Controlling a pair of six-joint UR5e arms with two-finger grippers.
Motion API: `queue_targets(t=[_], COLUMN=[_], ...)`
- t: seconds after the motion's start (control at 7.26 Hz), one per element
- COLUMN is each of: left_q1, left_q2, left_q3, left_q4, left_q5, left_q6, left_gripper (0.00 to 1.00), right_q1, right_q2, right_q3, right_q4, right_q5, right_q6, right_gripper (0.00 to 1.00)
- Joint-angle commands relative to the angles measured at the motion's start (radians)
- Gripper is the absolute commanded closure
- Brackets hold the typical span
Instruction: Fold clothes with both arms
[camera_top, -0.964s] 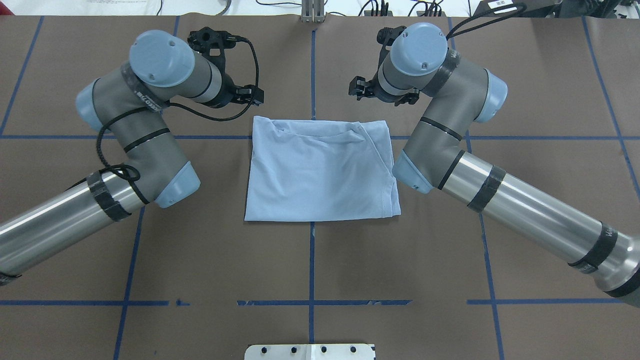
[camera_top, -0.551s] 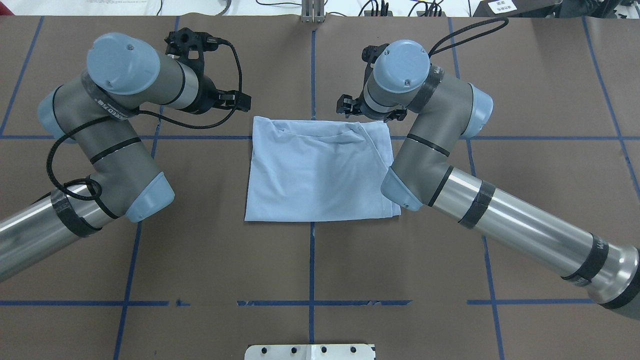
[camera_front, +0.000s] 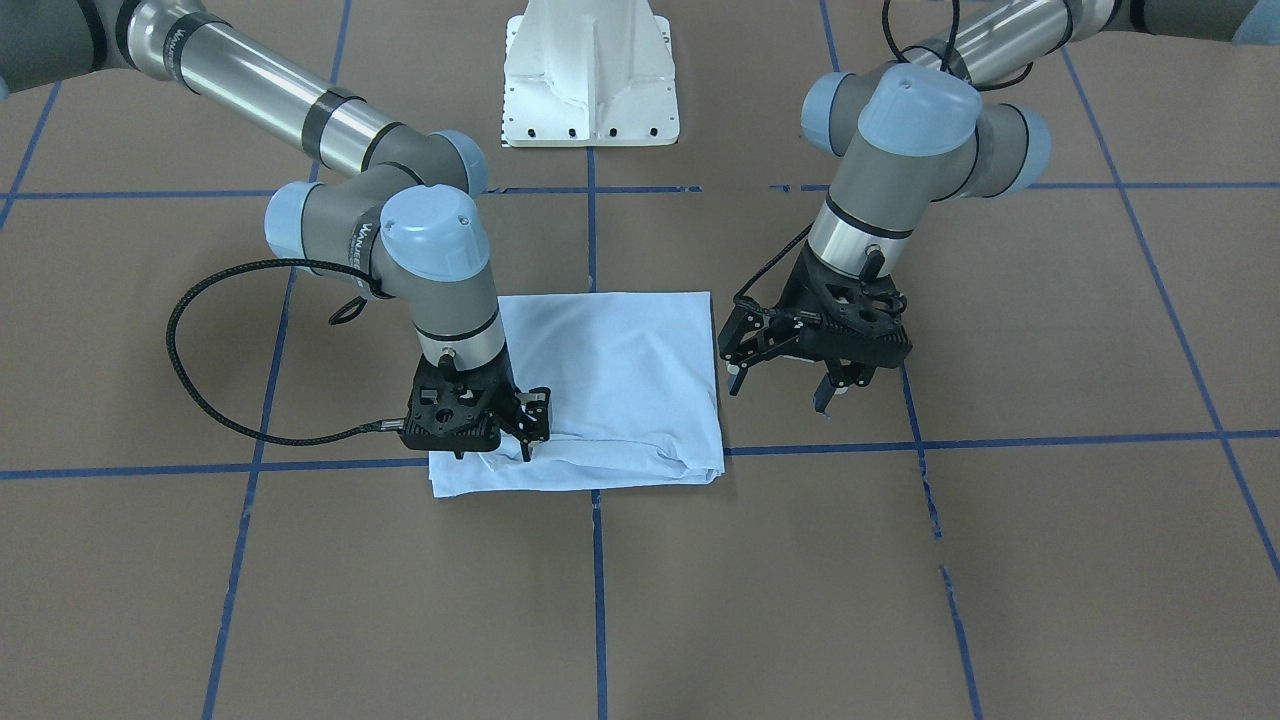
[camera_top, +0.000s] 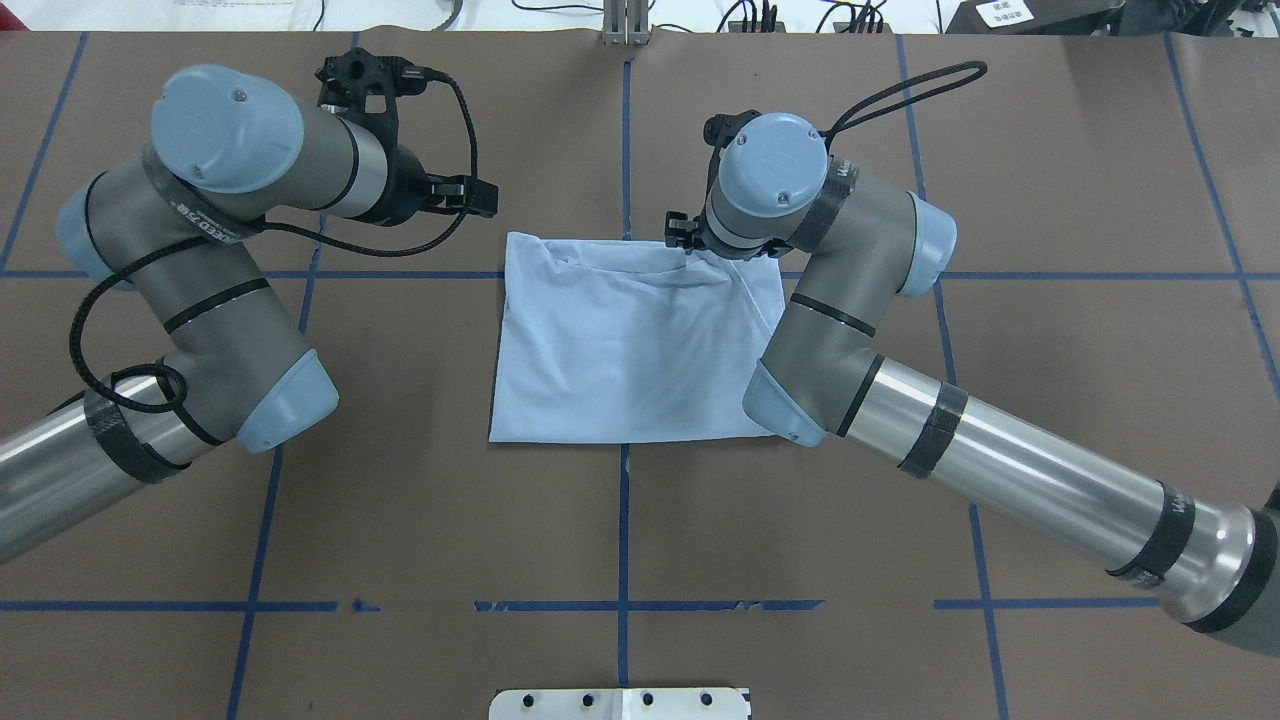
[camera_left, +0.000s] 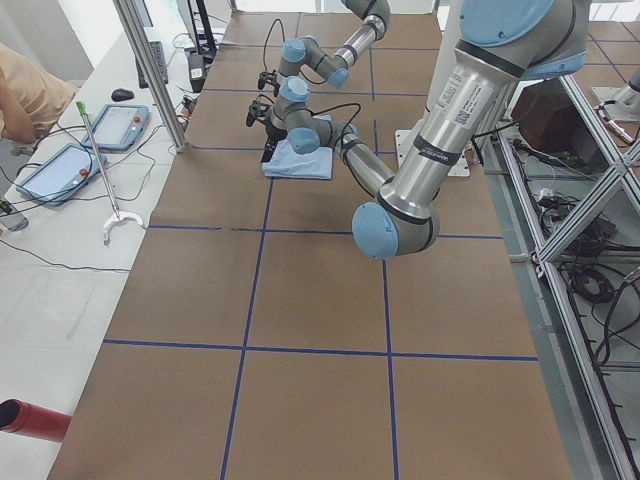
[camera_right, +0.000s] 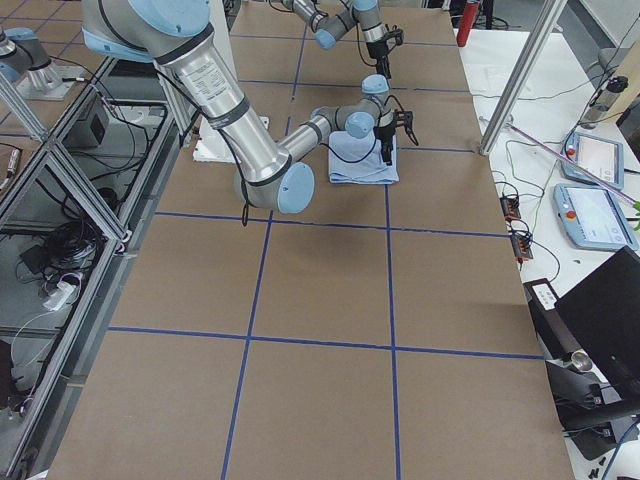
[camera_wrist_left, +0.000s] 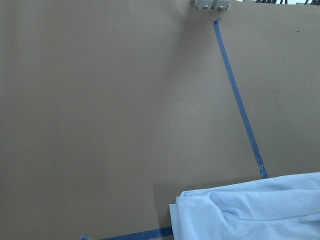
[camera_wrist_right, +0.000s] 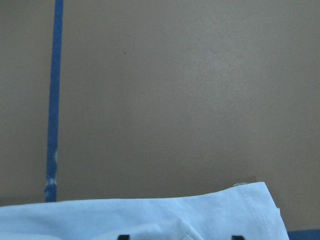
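The right gripper (camera_front: 508, 446) is still coming down over the T-shirt's (camera_top: 630, 350) far edge.

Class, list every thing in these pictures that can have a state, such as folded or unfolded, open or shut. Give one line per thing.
T-shirt: folded into a rough rectangle, lying flat.
Left gripper: open, holding nothing, beside the T-shirt and clear of it.
Right gripper: open, fingertips spread, coming down over the T-shirt's far edge near one corner.
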Motion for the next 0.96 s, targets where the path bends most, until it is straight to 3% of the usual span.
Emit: queue_targets(t=[0.0, 0.28, 0.55, 0.83], left_q1=[0.002, 0.002, 0.004, 0.004], left_q2=[0.001, 0.001, 0.001, 0.002], left_q3=[-0.001, -0.001, -0.001, 0.001], left_q4=[0.0, 0.0, 0.0, 0.0], left_q5=[0.02, 0.02, 0.022, 0.022], left_q6=[-0.001, 0.0, 0.0, 0.0], left_gripper=[0.0, 0.0, 0.0, 0.0], right_q1=[-0.016, -0.02, -0.017, -0.001], right_q2=[-0.001, -0.006, -0.004, -0.003], right_q3=[-0.02, -0.032, -0.032, -0.032], right_q4=[0.0, -0.001, 0.002, 0.003], right_q5=[-0.014, -0.029, -0.029, -0.029], right_q6=[-0.002, -0.043, -0.044, -0.051], right_gripper=[0.43, 0.46, 1.0, 1.0])
